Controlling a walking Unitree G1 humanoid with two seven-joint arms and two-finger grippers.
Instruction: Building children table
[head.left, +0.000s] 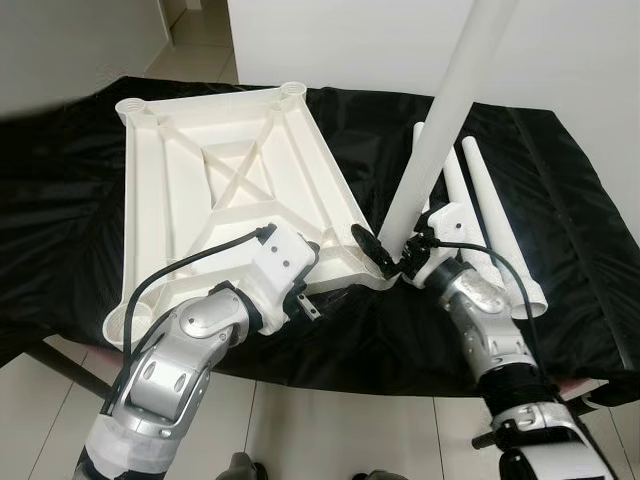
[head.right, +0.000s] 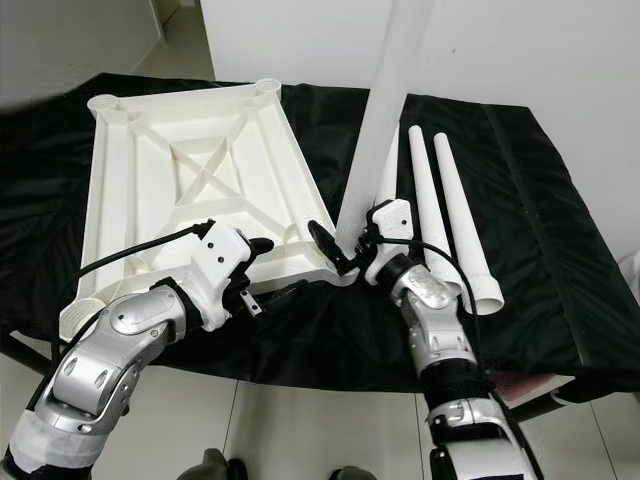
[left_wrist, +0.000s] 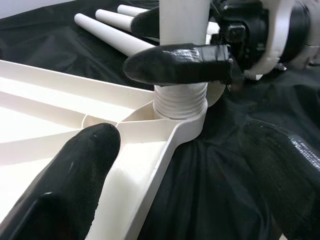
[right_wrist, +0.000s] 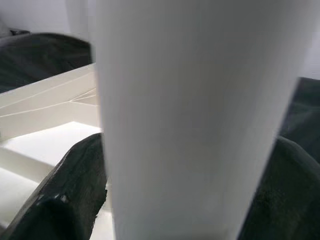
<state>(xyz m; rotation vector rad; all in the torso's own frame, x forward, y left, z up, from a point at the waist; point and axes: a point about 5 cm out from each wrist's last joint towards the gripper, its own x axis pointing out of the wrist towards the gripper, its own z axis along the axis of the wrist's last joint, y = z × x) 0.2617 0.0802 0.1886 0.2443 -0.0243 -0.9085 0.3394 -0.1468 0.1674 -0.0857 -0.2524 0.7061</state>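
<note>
The white tabletop (head.left: 190, 190) lies upside down on a black-clothed table (head.left: 70, 180). My right gripper (head.left: 393, 250) is shut on a white table leg (head.left: 452, 110), holding it upright. The leg's threaded end (left_wrist: 180, 102) sits in the tabletop's near right corner socket, and one black finger (left_wrist: 175, 62) wraps its base. The leg (right_wrist: 195, 115) looms close in the right wrist view. My left gripper (head.right: 272, 268) is open at the tabletop's near edge. One finger (left_wrist: 75, 190) rests over the ribbed underside and the other (left_wrist: 282, 170) hangs over the cloth.
Three spare white legs (head.left: 485, 205) lie side by side on the cloth, right of the tabletop. The cloth (head.right: 560, 200) drapes over the table's near edge above a pale tiled floor (head.left: 330, 430). A white wall (head.left: 350, 40) stands behind the table.
</note>
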